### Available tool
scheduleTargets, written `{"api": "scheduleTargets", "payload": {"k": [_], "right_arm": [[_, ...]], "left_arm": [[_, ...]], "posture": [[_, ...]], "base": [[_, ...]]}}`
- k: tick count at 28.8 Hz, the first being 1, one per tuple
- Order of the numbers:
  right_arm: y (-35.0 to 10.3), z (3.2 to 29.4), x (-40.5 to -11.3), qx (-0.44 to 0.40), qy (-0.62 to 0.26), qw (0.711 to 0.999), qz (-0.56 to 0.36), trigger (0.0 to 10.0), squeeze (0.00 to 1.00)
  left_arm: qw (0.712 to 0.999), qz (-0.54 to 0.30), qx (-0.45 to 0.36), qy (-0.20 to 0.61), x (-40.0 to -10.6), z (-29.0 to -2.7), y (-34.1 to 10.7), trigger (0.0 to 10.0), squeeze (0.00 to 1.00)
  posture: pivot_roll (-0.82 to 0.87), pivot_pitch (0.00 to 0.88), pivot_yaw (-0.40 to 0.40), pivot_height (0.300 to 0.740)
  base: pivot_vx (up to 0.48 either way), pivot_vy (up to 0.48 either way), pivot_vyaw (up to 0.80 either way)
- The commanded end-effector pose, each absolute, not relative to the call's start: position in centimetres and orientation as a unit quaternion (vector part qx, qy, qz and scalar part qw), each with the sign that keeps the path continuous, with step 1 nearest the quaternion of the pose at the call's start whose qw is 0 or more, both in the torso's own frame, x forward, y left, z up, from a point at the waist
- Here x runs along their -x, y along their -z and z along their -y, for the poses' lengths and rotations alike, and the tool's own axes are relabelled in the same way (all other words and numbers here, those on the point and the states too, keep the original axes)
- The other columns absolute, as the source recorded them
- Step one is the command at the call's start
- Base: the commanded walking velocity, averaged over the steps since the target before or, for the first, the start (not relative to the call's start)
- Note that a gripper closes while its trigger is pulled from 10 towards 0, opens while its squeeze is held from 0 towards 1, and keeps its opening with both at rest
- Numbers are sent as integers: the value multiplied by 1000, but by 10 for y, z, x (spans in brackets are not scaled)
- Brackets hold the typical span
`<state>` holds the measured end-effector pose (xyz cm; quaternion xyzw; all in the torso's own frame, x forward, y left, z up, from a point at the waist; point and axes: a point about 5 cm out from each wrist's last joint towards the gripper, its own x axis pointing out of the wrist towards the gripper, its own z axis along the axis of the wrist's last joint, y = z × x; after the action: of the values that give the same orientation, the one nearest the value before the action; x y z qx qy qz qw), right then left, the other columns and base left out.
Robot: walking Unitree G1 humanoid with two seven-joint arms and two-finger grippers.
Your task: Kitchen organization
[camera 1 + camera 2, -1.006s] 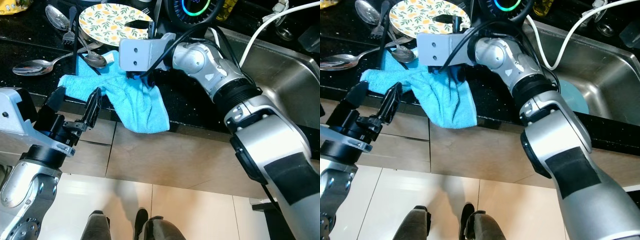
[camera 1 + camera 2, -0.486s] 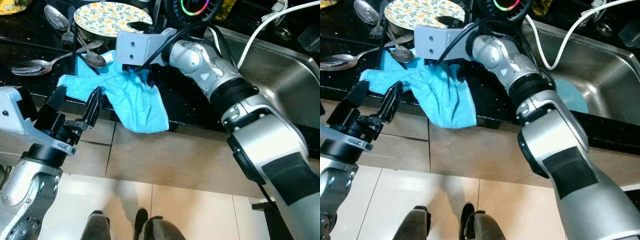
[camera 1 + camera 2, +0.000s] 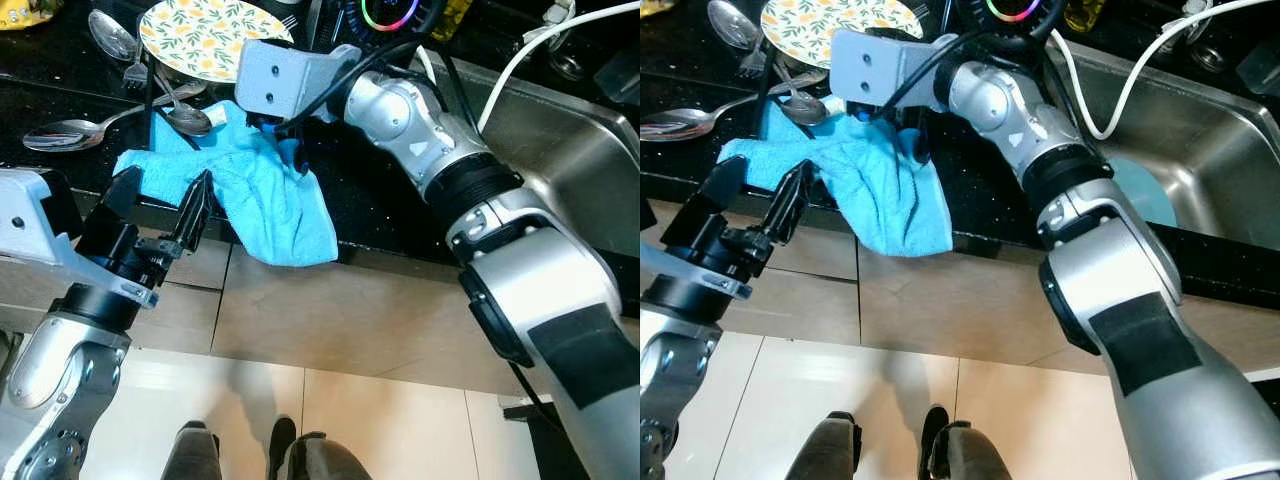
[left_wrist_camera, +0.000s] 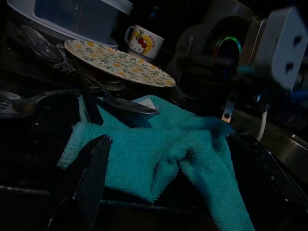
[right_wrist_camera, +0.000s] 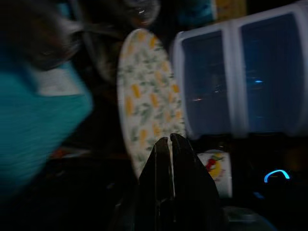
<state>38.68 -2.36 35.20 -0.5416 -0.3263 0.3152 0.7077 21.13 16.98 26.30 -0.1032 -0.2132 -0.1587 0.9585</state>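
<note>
Kitchen tidying is looking barely begun — the black speckled tabletop [image 3: 380, 200] is carrying scattered things.

The crumpled turquoise terry towel [image 3: 262, 195] is draping over the tabletop's front edge, silver spoons [image 3: 70, 133] and a round yellow-flowered plate [image 3: 205, 38] lying behind it. The right gripper [image 5: 169, 144] is hovering above the towel, fingers pressed together on nothing; the left gripper [image 4: 168, 159] is facing the towel, fingers spread wide and empty.

Just beyond the spread left gripper [image 3: 165, 205] lies a towel [image 3: 265, 190] of rough, matt terry cloth on a glossy speckled black counter [image 3: 385, 205]. By the right gripper's [image 5: 169, 154] pressed-together fingers, a smooth glazed plate [image 3: 205, 35]; nearby spoons [image 3: 70, 133] are shiny metal. The sink [image 3: 570, 150] is brushed steel.
</note>
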Motion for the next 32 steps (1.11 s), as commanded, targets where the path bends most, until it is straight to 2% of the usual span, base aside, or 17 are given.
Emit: {"api": "scheduleTargets", "payload": {"k": [1,12,22,23,24,26,27,28,32], "right_arm": [[-337,22,-388,556,-332,697,309,10000,1000],[-331,-1,-386,610,-316,656,313,10000,1000],[-329,-9,-389,650,-283,637,302,10000,1000],[-326,-10,-390,658,-277,635,294,10000,624],[-326,-10,-390,658,-277,635,294,10000,624],[-325,-11,-391,666,-269,634,288,10000,145],[-325,-11,-391,666,-269,634,288,10000,145],[-327,-10,-393,667,-257,638,285,10000,0],[-330,-10,-395,665,-235,652,279,10000,0]], "left_arm": [[958,204,107,173,-210,-166,-260,10000,0],[957,205,106,174,-208,-164,-261,10000,0],[957,206,105,175,-207,-163,-262,10000,0],[957,206,105,175,-206,-163,-262,10000,0],[957,206,105,175,-206,-163,-262,10000,0],[957,206,105,174,-206,-163,-263,10000,0],[957,206,105,174,-206,-163,-263,10000,0],[957,206,106,174,-205,-162,-263,10000,0],[957,206,107,173,-204,-162,-263,10000,0]], "posture": [[340,197,-220,740],[344,202,-228,740],[346,219,-228,740],[347,221,-230,740],[347,221,-230,740],[348,226,-230,740],[348,226,-230,740],[351,229,-233,740],[351,239,-235,740]], "base": [[0,0,0],[0,0,0],[0,0,0],[0,0,0],[0,0,0],[0,0,0],[0,0,0],[0,0,0],[0,0,0]]}}
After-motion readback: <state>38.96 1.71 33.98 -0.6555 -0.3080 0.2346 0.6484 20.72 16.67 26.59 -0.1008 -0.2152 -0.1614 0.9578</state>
